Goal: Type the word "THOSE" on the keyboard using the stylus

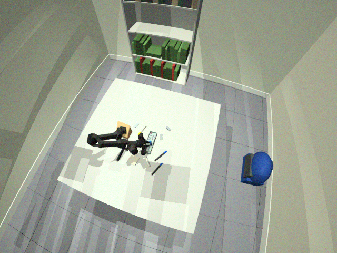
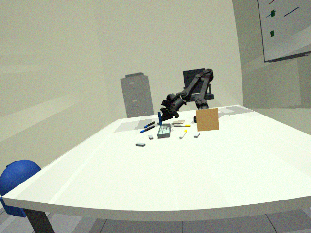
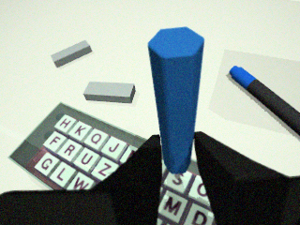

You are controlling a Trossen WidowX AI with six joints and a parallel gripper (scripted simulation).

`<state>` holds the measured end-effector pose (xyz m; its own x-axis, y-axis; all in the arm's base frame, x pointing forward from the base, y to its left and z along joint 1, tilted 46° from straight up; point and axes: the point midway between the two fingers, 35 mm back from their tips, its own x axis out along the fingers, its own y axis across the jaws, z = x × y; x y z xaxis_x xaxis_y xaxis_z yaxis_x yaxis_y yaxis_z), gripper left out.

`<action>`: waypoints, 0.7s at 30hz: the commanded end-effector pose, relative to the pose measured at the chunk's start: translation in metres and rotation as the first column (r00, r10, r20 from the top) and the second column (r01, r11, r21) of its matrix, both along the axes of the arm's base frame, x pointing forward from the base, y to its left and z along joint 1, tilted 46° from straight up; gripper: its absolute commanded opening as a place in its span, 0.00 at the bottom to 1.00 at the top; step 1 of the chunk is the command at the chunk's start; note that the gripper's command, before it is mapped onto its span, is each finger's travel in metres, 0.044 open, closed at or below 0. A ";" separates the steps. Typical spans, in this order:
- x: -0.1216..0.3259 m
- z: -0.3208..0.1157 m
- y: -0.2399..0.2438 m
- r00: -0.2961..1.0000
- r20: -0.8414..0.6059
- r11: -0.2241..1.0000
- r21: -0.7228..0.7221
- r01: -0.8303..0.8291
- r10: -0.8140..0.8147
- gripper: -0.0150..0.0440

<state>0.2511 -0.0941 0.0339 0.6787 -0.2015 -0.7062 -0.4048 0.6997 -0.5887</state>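
Keyboard [image 1: 154, 136] [image 2: 164, 131] [image 3: 42, 123] keys: H K Q J, F R U Z, G L W, S, M D.

Pale beige walls [image 1: 234, 40] [image 2: 160, 37] enclosing a grey-blue tiled floor [image 1: 236, 119] [image 2: 155, 225]; bookcase [image 1: 194, 40] with green and red books, blue bin [image 1: 261, 167] [image 2: 21, 175], grey filing cabinet [image 2: 136, 96], dark chair [image 2: 190, 81], whiteboard [image 2: 286, 32]; light falling in pale bands, with soft-edged shadows between
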 end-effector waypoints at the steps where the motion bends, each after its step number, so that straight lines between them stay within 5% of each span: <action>1: -0.001 -0.002 -0.001 1.000 -0.003 1.000 0.000 -0.004 0.004 0.39; 21: 0.004 0.011 0.012 1.000 -0.004 1.000 0.001 -0.004 0.004 0.39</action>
